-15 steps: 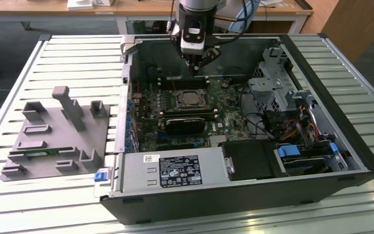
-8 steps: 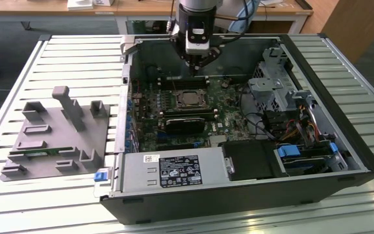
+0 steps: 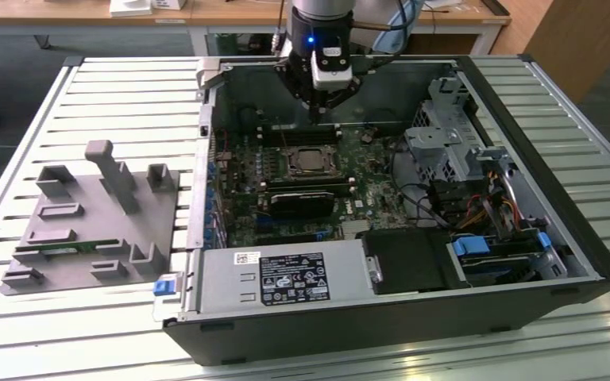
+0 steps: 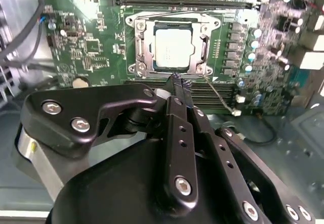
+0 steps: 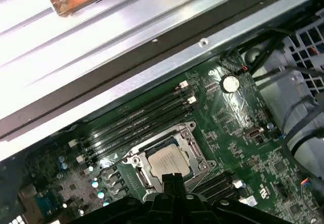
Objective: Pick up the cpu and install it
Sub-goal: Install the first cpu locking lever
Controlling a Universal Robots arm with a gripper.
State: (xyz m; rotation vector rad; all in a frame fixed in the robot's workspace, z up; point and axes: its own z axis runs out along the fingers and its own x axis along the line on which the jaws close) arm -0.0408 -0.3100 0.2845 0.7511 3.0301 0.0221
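Note:
The cpu (image 3: 307, 161), a small square chip with a silvery top, lies flat in the socket of the green motherboard (image 3: 244, 218) inside the open computer case. A metal socket frame (image 4: 139, 49) surrounds the cpu (image 4: 173, 48) in both wrist views (image 5: 169, 161). My gripper (image 3: 321, 109) hangs above the board, a little toward the case's back wall from the socket. Its two black fingers meet at the tips (image 4: 177, 80), shut with nothing between them, and the gripper (image 5: 172, 179) is clear of the chip.
A black heatsink block (image 3: 303, 202) sits just in front of the socket and memory slots (image 3: 283, 135) lie behind it. A power supply (image 3: 283, 278), cables and a drive cage (image 3: 443, 143) crowd the case. A grey fixture (image 3: 88, 222) holding a green memory stick (image 3: 67, 248) stands on the slatted table at the exterior view's left.

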